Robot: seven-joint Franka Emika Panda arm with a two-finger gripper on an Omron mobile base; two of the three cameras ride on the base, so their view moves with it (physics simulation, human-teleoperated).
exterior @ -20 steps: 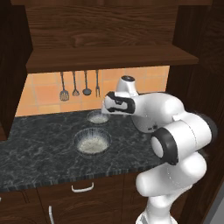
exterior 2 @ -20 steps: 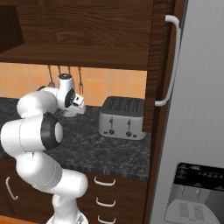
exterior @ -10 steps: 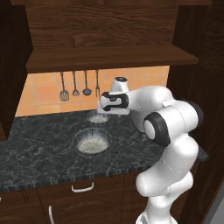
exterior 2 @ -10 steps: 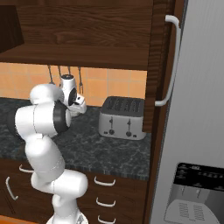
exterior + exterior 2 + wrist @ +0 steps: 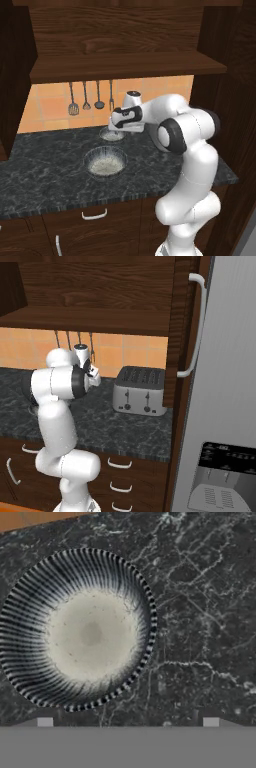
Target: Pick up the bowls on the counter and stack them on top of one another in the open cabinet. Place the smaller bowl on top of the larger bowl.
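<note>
The smaller bowl sits at the back of the black counter, close to the orange wall. In the hand view this ribbed bowl with its pale speckled inside lies up and to the left, seen from straight above. My gripper hovers just over it, open, with nothing between its fingertips. The larger bowl stands on the counter in front of it, untouched. Above, the open cabinet shows its broad plank shelf bare. In the right base view the gripper is beside my own arm.
Several utensils hang on the orange wall behind the bowls. A silver toaster stands on the counter to the right, beside a dark wood panel and the grey fridge. Drawers with white handles run below the counter.
The hand has swung left and a little down, coming over the smaller bowl. Both bowls have stayed where they were.
</note>
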